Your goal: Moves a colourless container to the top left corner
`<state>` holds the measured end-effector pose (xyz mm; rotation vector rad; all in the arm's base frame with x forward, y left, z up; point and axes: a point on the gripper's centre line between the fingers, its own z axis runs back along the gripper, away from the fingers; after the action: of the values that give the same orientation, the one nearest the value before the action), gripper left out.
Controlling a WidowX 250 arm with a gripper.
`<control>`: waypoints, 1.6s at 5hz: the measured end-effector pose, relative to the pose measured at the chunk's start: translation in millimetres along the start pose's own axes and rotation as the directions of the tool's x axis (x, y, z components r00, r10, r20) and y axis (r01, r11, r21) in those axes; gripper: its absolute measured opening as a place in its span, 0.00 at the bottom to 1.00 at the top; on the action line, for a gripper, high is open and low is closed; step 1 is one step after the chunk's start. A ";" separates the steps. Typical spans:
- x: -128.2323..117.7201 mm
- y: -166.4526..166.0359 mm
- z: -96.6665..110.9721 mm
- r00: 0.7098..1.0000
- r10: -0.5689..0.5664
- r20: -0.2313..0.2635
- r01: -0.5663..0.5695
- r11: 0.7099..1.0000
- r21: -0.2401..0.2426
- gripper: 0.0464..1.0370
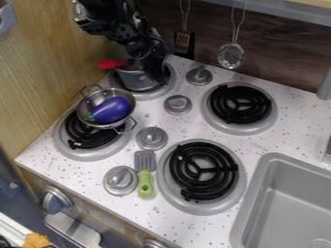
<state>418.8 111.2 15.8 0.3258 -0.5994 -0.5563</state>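
Nearest the camera comes the speckled counter (194, 225), with a grey sink (284, 198) let into its right side. A black arm (110, 19) hangs over the far left, where its claw (155, 70) meets the silvery-grey pot (134, 80) at the far-left burner (147, 95). I take that pot for the colourless container. The move turns on this: the pot's body lies just left of the claw, which overlaps its right side, and the red handle (113, 64) points left, away from it. Whether the claw is clenched on the pot or released, I cannot tell. Any carry leftward would likely bring that handle towards the wall (52, 63) first.
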 end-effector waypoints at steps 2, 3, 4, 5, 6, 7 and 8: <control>-0.6 2.0 1.3 0.999 0.006 -0.033 -0.006 1.000 0.005 0.80; 12.9 7.7 17.1 0.999 -0.007 -0.038 0.009 0.999 0.044 0.96; 19.4 2.1 30.5 0.996 0.016 -0.085 -0.011 0.998 0.062 0.96; 28.2 0.0 48.9 0.991 0.054 -0.125 -0.044 0.996 0.082 0.96; 22.8 -18.2 63.6 0.964 0.164 -0.211 -0.158 0.986 0.045 0.96; 17.2 -46.3 82.3 0.935 0.274 -0.224 -0.272 0.961 0.039 0.96; 11.8 -71.3 94.8 0.884 0.396 -0.249 -0.392 0.917 0.066 0.96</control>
<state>340.9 34.7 63.6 0.2733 -0.4000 -0.1115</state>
